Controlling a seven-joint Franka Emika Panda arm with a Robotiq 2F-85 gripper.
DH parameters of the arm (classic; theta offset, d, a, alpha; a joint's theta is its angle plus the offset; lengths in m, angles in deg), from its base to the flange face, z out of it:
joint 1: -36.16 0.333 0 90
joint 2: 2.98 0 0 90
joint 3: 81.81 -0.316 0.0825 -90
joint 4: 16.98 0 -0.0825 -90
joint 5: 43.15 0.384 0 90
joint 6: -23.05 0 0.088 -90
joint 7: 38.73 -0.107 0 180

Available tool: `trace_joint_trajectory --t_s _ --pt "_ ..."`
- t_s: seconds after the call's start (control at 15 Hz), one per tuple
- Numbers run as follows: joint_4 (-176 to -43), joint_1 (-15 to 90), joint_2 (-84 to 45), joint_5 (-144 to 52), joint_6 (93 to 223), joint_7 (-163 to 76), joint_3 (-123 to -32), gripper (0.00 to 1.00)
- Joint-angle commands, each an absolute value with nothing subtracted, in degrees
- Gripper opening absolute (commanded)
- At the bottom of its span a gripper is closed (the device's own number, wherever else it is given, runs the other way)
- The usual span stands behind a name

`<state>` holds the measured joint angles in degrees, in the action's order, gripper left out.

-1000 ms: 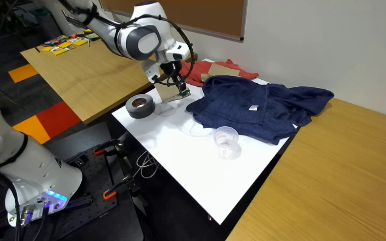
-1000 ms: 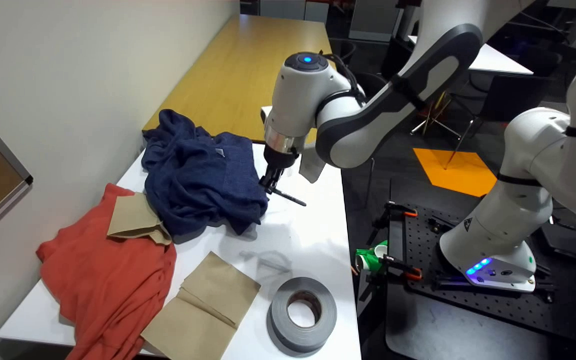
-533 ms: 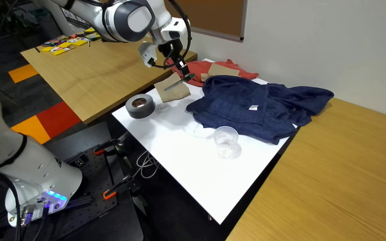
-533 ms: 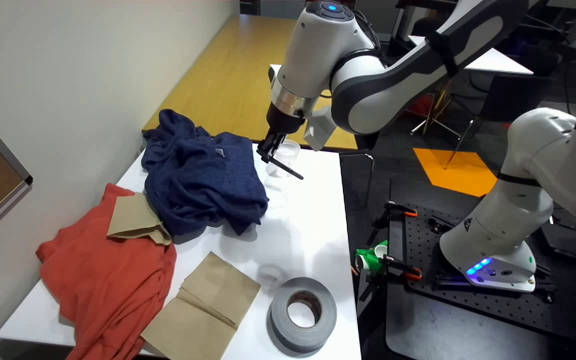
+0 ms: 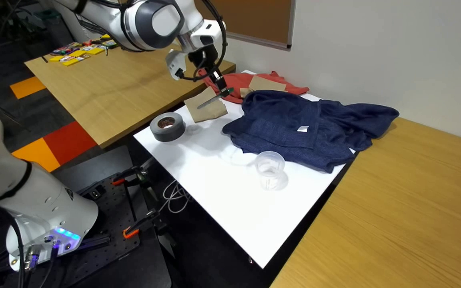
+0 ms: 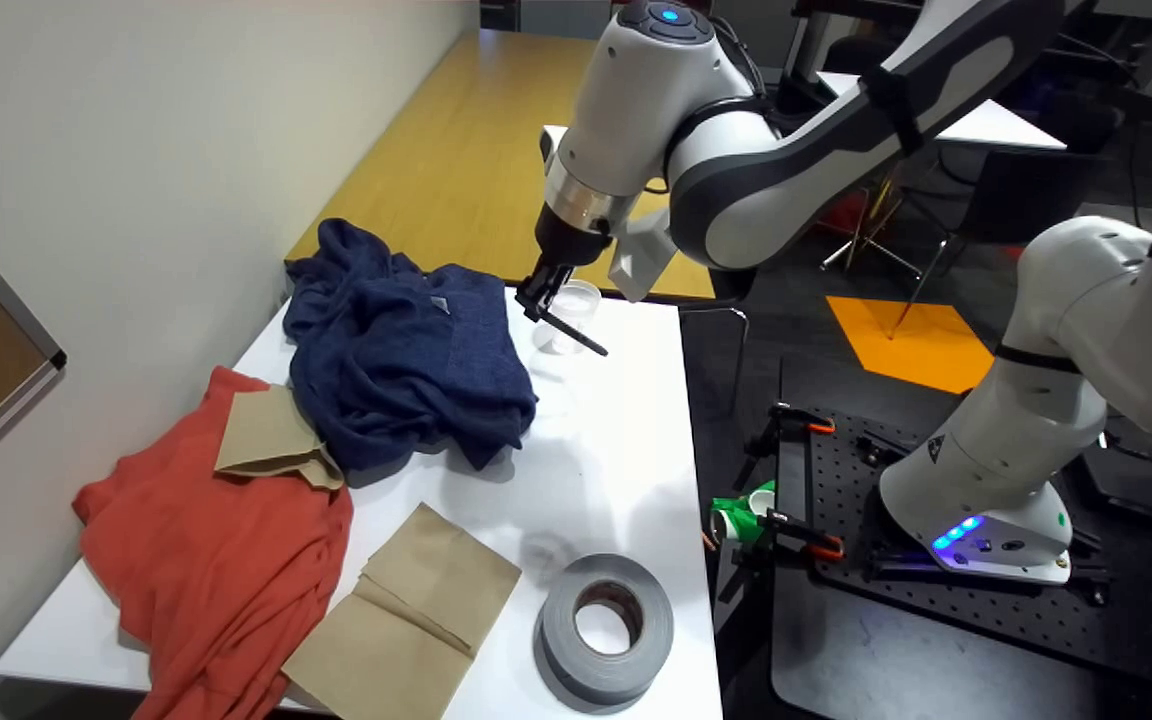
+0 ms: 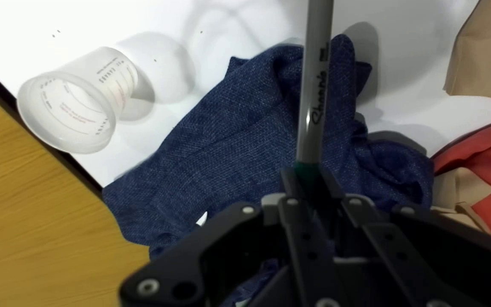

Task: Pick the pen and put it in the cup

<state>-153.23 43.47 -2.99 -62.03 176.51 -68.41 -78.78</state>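
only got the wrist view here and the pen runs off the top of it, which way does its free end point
Observer: Toward the robot's base: both exterior views show the pen slanting that way from the gripper.
Operator: ok is that end touching anything
Observer: It doesn't look like it; it appears to hang in the air above the white table.
Operator: and what's on the table outside my frame
Observer: A gray tape roll, lying flat beside a piece of brown paper.

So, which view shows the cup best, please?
Wrist view: the cup is large, its printing visible. In an exterior view it's whole but small near the blue cloth; in an exterior view, gripper and pen partly cover it.
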Motion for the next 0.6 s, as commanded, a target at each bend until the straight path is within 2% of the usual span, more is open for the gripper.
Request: trace_joint_trajectory --t_s 0.0,0.53 --pt "-150.4 39.5 -4.7 -76.2 177.7 -84.1 -79.0 0.04" --pt "-141.3 41.7 -9.1 -106.3 171.1 -121.9 -73.1 0.04"
